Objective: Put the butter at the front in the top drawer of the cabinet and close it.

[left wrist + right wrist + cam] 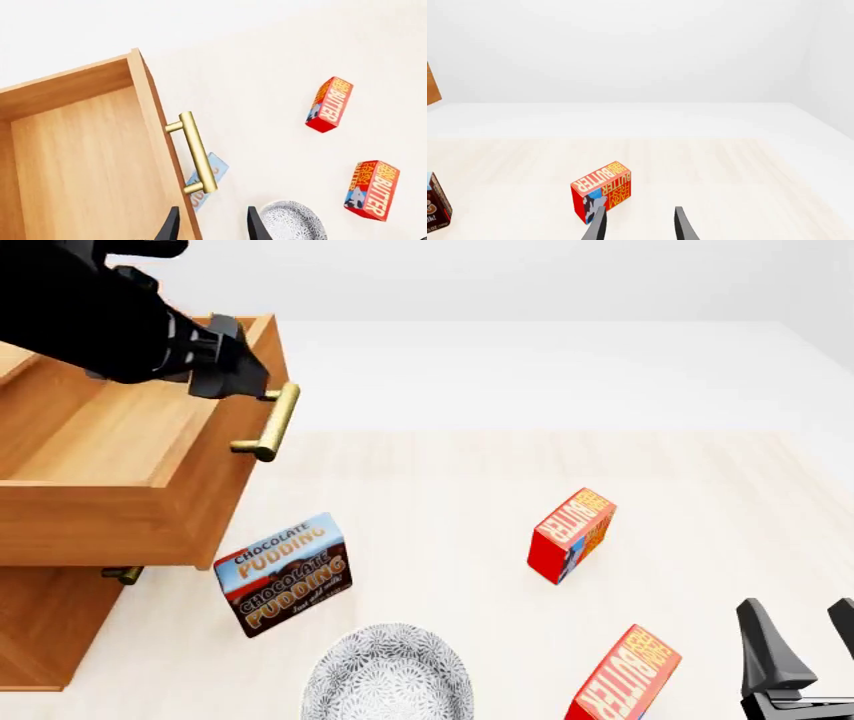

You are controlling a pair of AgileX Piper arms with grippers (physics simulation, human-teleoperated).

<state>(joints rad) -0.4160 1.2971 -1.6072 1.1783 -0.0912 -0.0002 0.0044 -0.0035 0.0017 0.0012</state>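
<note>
At the far left stands the cabinet (54, 625), honey-brown wood with visible grain, and its top drawer (94, 455) is pulled out, a deep open box with a round brass bar handle (266, 421). The left gripper (238, 378) hangs by that handle, black and blocky; the left wrist view shows its two fingers spread apart with nothing between them. Below the drawer a brown-and-blue box (283, 575) leans on the pale table (441, 470), lettered "CHOCOLATE PUDDING" twice over. Just in front of it sits a round plate (387, 680) with a fine grey-and-white pattern. Further right stands one butter carton (571, 534), red with an orange face and white "BUTTER" (its side carries a blue patch). The butter (626, 680) at the front stands nearer the camera, tilted, same lettering, well apart from the drawer. At the far right the right gripper (801, 655) has its dark tapered fingers spread, holding nothing.
</note>
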